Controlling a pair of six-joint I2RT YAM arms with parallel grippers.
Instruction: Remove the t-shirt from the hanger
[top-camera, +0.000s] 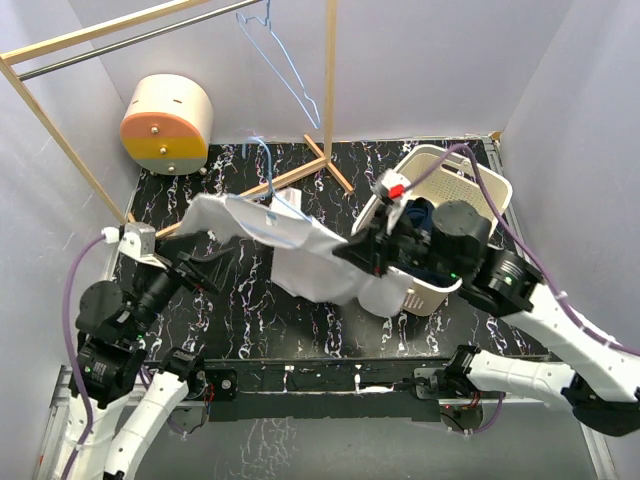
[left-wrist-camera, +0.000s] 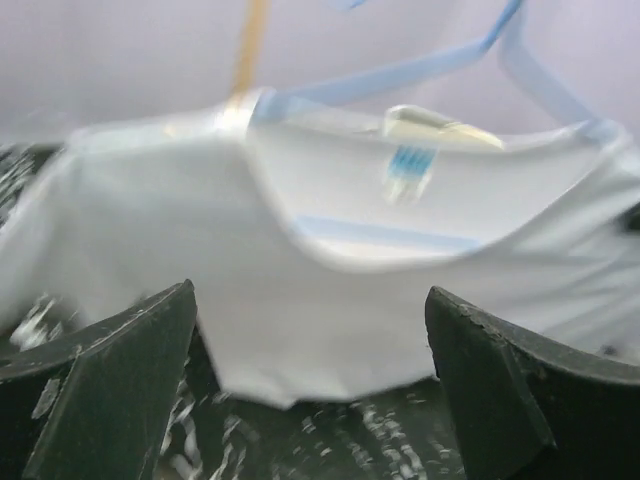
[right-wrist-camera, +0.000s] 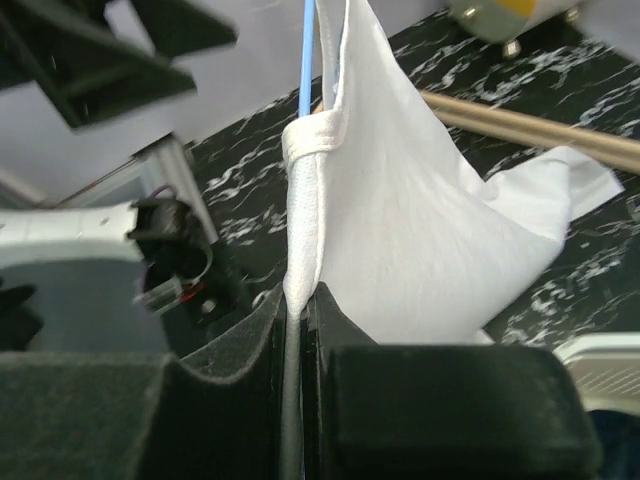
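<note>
A white t-shirt (top-camera: 300, 250) hangs stretched above the table on a light blue hanger (top-camera: 266, 165). My right gripper (top-camera: 362, 250) is shut on a folded seam of the shirt (right-wrist-camera: 400, 220). The hanger's blue wire (right-wrist-camera: 306, 60) runs down into that seam just above the jaws. My left gripper (top-camera: 212, 268) is open below the shirt's left end. In the left wrist view its black fingers (left-wrist-camera: 120, 380) stand wide apart, with the shirt's lower edge (left-wrist-camera: 300, 300) just beyond them and untouched. The collar label (left-wrist-camera: 410, 165) and hanger (left-wrist-camera: 400, 75) show above.
A white basket (top-camera: 470, 190) with dark clothes stands behind my right arm. A wooden clothes rack (top-camera: 330, 90) carries a second blue hanger (top-camera: 285, 60). Its base bars (top-camera: 300, 175) lie on the black marbled table. A cream and orange cylinder (top-camera: 168, 122) sits at the back left.
</note>
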